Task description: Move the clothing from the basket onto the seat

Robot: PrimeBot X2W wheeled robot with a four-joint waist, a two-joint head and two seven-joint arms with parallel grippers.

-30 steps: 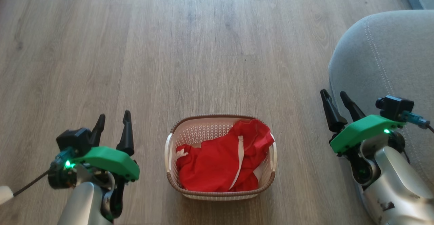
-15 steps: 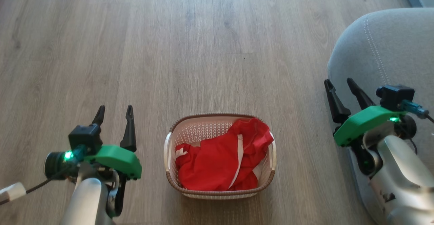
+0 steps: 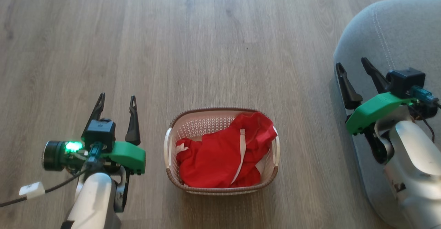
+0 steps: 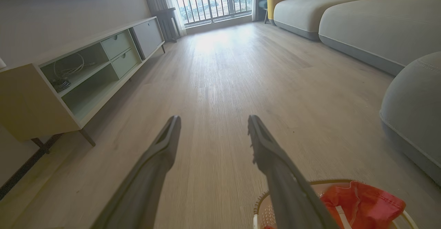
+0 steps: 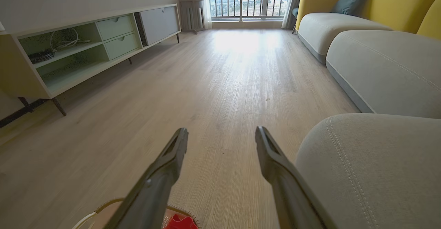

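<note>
Red clothing (image 3: 220,156) heaped in cream basket (image 3: 171,142)

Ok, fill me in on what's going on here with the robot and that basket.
The robot is set to move the red clothing from a cream basket on the wooden floor onto the grey seat at its right. Nothing has been picked up yet: the clothing lies bunched in the basket. The left gripper hangs open to the basket's left, and the right gripper hangs open by the seat's edge. Neither touches the basket or holds anything.
</note>
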